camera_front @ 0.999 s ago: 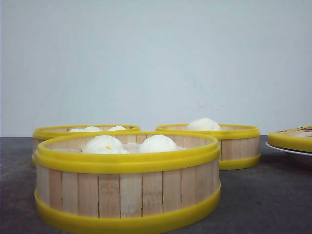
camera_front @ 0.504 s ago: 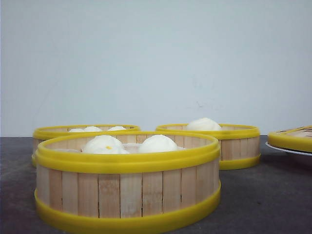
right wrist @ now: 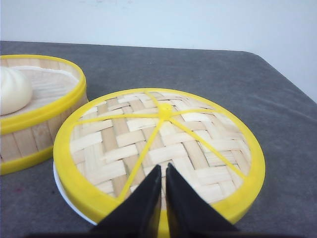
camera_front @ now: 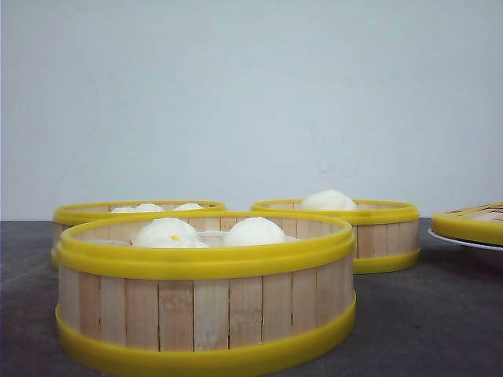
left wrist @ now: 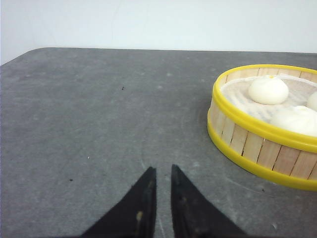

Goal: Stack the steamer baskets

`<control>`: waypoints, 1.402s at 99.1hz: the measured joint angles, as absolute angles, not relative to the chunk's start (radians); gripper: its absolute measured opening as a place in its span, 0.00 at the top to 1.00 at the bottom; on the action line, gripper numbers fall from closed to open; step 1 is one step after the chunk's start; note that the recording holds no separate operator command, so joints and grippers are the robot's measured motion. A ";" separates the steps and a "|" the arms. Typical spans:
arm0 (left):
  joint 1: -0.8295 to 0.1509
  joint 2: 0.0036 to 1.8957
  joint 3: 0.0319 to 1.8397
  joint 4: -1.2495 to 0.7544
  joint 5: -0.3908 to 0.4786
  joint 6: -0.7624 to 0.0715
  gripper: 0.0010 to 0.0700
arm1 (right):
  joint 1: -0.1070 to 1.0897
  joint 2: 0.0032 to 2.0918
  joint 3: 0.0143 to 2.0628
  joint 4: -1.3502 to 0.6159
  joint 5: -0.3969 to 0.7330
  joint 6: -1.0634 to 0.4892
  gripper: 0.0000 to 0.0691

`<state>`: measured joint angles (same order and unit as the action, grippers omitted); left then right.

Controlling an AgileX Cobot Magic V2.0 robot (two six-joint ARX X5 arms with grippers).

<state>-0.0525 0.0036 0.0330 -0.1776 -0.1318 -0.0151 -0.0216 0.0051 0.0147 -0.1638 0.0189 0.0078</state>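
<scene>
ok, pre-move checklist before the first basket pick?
1. Three baskets on table, none stacked: near basket, left basket, right basket. ok.
2. Buns below rims for nesting: cannot tell; they peek above from the front view.
3. Left gripper free: ok, empty, jaws nearly closed, over bare table.
4. Right gripper free: ok, empty, over lid.
5. Jaws wide enough for a rim: not ok.
6. Lid off the baskets: ok, on plate.
</scene>
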 joint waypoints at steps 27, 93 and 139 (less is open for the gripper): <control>-0.052 0.004 0.033 -0.142 -0.132 -0.128 0.97 | -0.022 0.005 0.015 -0.068 -0.065 0.166 0.98; -0.052 0.030 0.080 -0.165 -0.082 -0.376 0.98 | -0.022 0.065 0.092 -0.176 -0.075 0.559 0.99; -0.052 0.588 0.744 -0.388 -0.047 -0.293 0.98 | -0.022 0.659 0.798 -0.508 -0.080 0.260 0.99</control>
<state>-0.0525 0.5877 0.7444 -0.3882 -0.0467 -0.2928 -0.0216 0.6594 0.7979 -0.5079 -0.0795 0.2596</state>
